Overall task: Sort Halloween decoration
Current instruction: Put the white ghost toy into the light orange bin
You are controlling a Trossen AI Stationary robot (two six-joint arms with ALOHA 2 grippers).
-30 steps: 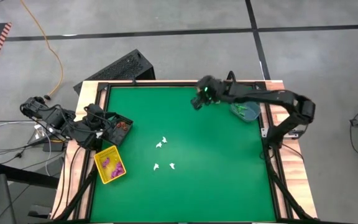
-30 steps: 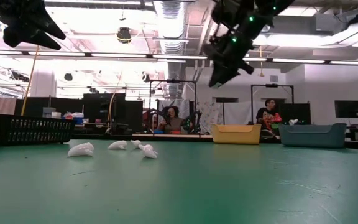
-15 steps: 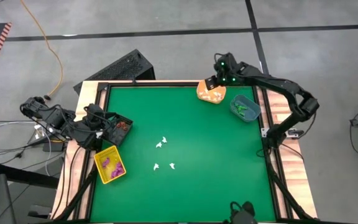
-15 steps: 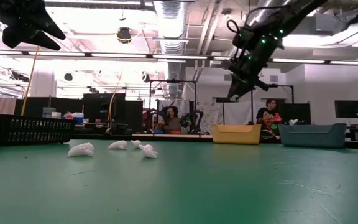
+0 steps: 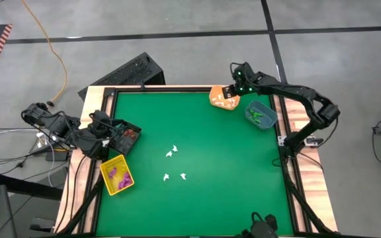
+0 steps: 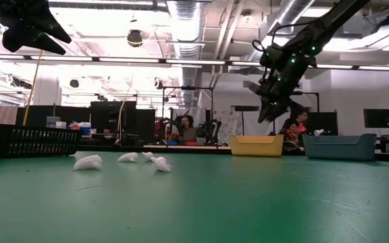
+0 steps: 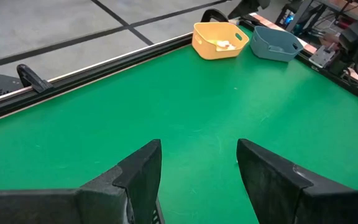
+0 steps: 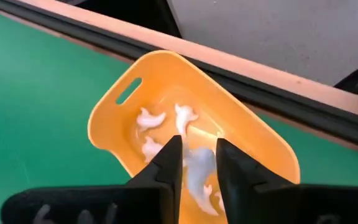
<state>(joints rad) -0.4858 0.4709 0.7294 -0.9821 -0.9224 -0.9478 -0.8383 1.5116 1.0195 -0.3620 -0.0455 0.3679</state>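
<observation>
I have swung my right hand point(image 8: 194, 163) over the orange bin point(image 8: 114, 106), fingers slightly apart around a white ghost trinket point(image 8: 197, 171); dropping comes next. Four white trinkets point(image 5: 171, 153) remain on the tabletop point(image 5: 230, 158), well away.

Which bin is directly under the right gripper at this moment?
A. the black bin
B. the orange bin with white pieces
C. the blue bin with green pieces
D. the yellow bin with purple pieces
B. In the right wrist view the right gripper hangs over the orange bin, which holds white trinkets; the high view also places it above that bin at the table's far edge.
</observation>
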